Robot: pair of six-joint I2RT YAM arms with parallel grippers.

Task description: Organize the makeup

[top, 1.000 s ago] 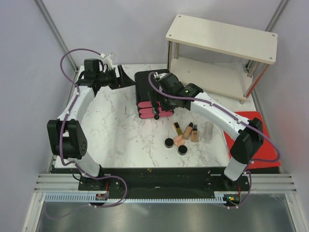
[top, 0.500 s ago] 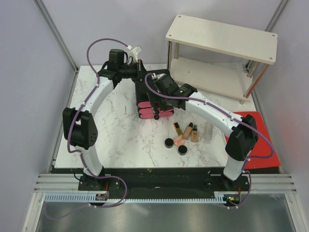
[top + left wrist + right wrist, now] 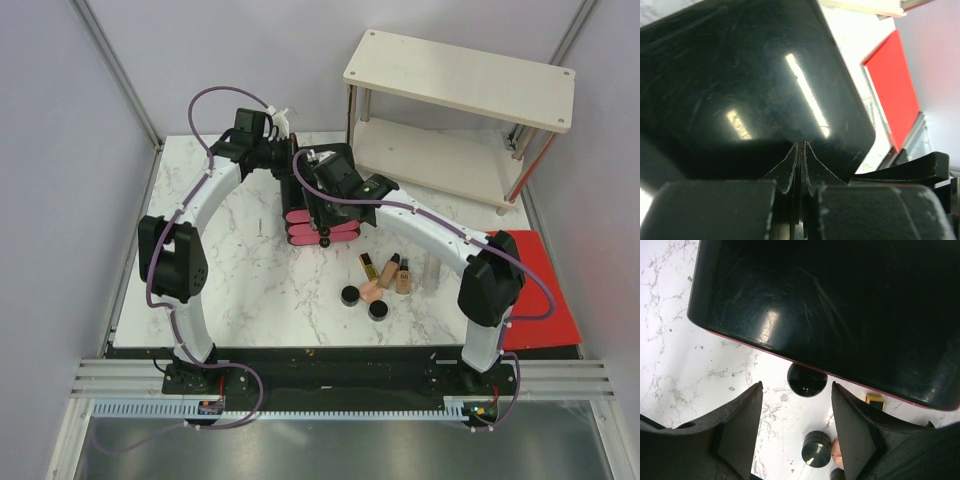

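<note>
At the back of the marble table (image 3: 250, 290), left of centre, the left gripper (image 3: 284, 158) is hanging over the top of the black box (image 3: 740, 75), its fingers (image 3: 790, 170) pressing flat together with nothing between them. The box's glossy top is filling the left wrist view right at the tips, though I cannot tell whether they are touching it. Just to the right, the right gripper (image 3: 796, 390) is hovering at the box's front, its fingers (image 3: 742, 422) standing spread around a black knob (image 3: 807, 380) of the pink drawers (image 3: 322, 236). Right of the box and nearer, the makeup is lying on the marble, apart from both grippers: two round black jars (image 3: 350, 295), a peach puff (image 3: 371, 291) between them, beige foundation tubes (image 3: 403, 278) just behind, and a clear container (image 3: 432, 270) at the right end. Farther right, a red mat (image 3: 545, 290) is lying at the table's edge, and a wooden shelf (image 3: 460, 75) is standing at the back.
</note>
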